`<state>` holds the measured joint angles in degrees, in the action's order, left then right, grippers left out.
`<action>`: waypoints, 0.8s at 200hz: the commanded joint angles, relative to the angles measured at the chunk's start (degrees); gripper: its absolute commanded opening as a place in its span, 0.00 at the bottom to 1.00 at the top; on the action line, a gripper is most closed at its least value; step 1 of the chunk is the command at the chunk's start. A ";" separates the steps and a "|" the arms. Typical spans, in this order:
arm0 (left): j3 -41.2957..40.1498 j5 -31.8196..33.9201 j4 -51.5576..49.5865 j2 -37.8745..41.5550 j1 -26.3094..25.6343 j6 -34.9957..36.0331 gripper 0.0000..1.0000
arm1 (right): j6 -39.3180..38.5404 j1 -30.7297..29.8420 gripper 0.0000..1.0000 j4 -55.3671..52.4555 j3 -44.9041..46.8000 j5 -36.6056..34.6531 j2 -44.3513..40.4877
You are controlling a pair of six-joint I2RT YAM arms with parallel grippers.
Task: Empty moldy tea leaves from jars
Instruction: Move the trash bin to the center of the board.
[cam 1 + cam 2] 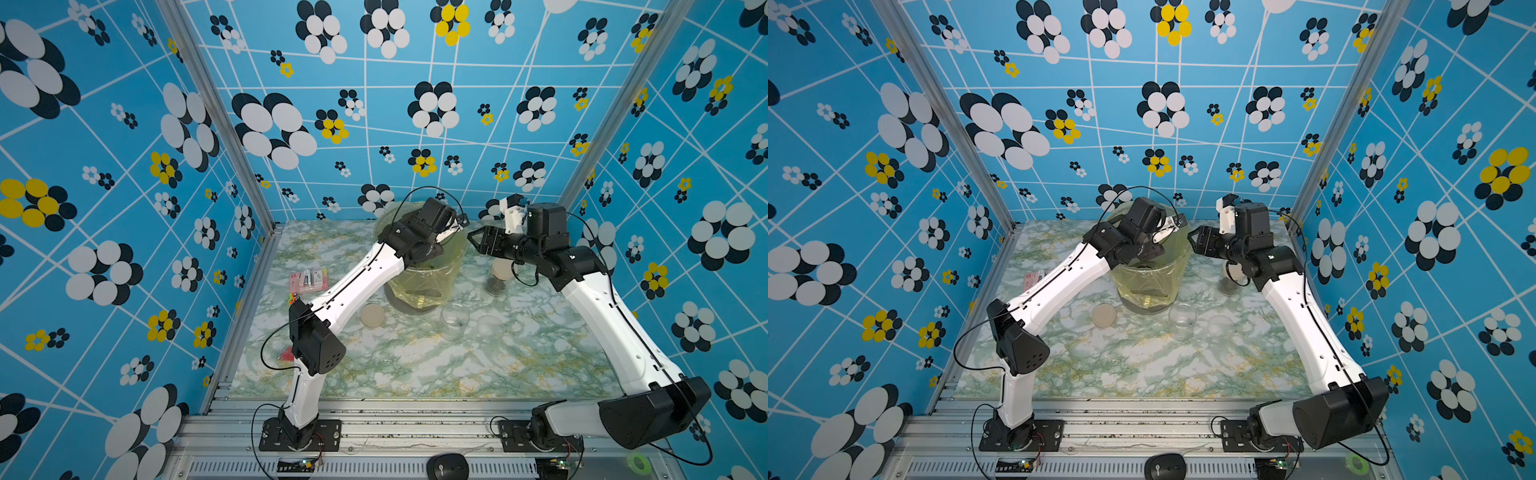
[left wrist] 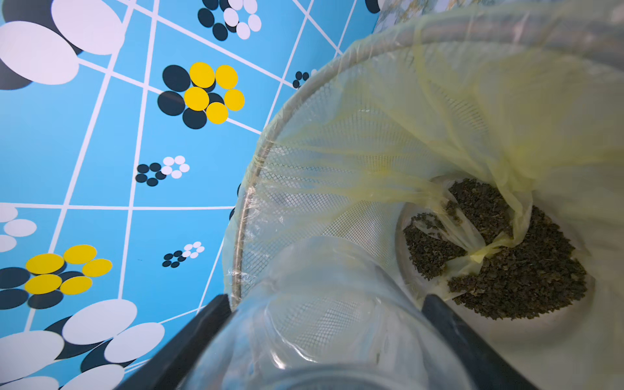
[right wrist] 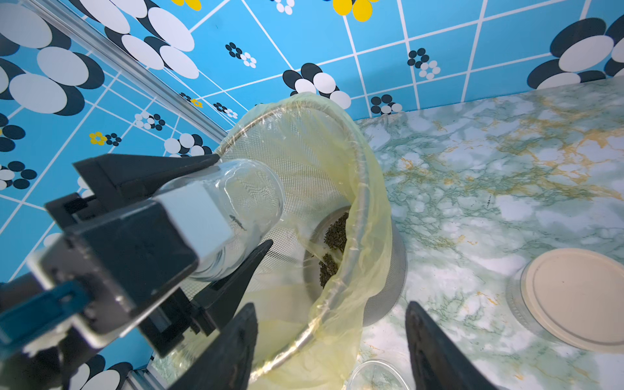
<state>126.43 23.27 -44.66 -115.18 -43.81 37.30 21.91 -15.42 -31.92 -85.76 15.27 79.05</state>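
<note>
Broadly, one marbled table [image 1: 415, 365] is filling the lower middle of both top views, and one mesh bin [image 1: 428, 286], lined with a yellow bag, is standing at its far middle.

Three clear jars are showing. The left gripper [image 2: 326, 299] is clamping the held jar [image 2: 320, 337] across its wall above the bin's opening. This jar is looking empty. Its long axis is tilting steeply, running in line with the fingers, and its far end is pointing into the bag. The open jar [image 1: 455, 322] is standing upright and empty at the lower right of the bin. The capped jar [image 1: 496, 278] is standing upright to the right of the bin, under the right arm.

The right gripper [image 3: 331, 305] is hovering just right of the bin's rim, its jaws standing apart and holding nothing.

Two loose lids are lying flat on the table: one beige lid [image 1: 372, 316] at the bin's lower left and one translucent lid [image 1: 488, 326] just right of the open jar.

Two masses of tea leaves [image 2: 506, 270] are showing, one piling at the bag's bottom and one sitting low in the capped jar.
</note>
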 commanded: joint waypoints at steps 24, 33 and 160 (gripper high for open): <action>-0.15 -46.09 3.80 8.24 14.57 -33.76 0.24 | 0.21 -0.01 0.70 1.04 1.25 -0.01 -2.01; -3.11 -50.31 7.09 8.87 16.32 -37.32 0.24 | 0.16 0.04 0.70 1.02 1.42 0.03 -2.22; -23.80 -71.11 49.07 14.80 27.19 -74.39 0.22 | 0.46 0.16 0.70 0.88 2.44 -0.24 -3.24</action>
<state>106.65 -40.18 -16.69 -103.55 -19.86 -21.21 21.96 -15.40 -31.07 -83.92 15.27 77.30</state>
